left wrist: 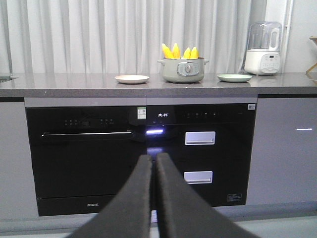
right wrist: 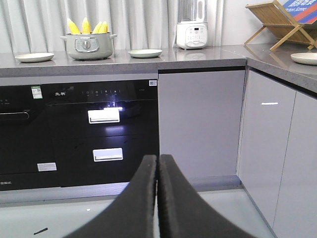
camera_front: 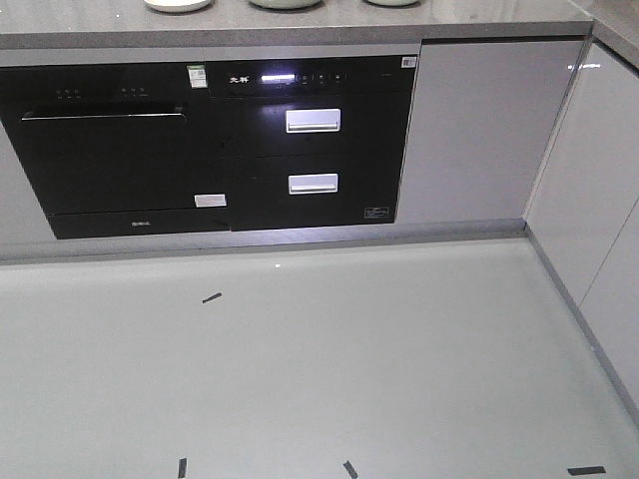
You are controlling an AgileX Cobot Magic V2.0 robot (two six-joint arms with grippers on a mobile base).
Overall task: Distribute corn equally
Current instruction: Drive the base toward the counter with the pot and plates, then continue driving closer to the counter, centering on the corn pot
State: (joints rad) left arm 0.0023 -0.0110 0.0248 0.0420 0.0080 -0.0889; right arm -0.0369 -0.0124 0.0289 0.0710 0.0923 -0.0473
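Clenched, empty: left pincer [left wrist: 154, 161], right pincer [right wrist: 158, 161]. We see bright yellow corn cobs [left wrist: 181, 51] upright in grey-green pot [left wrist: 182, 71] on grey stone bench [left wrist: 74, 82]. We judge cobs stiff, light, slick; grip upper shaft.

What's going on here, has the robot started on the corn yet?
Not yet. The corn stands upright in the pot on the counter, with a pale plate on one side and a green plate on the other, both bare. The robot faces the cabinets from out on the floor. The left pincer and right pincer are both shut, hold nothing and are well short of the counter.
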